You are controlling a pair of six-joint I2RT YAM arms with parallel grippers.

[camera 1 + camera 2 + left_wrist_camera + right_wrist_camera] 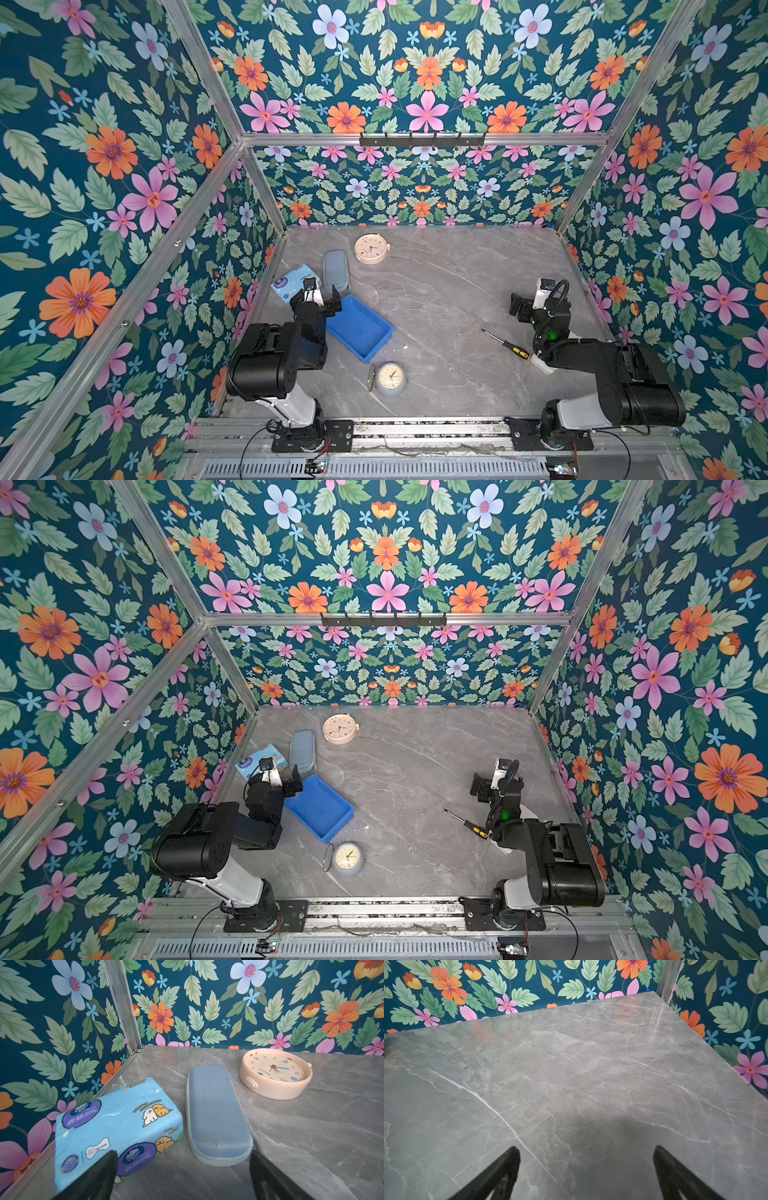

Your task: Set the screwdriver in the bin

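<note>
**Not begun: screwdriver (505,344) outside bin (359,328)**

Both top views: screwdriver on table (436,291), near right, well apart from empty bin at left. Left wrist: left claw (182,1155) spread, empty. Right wrist: right claw (586,1151) spread, empty. Grasp, carry, drop remaining.
</note>
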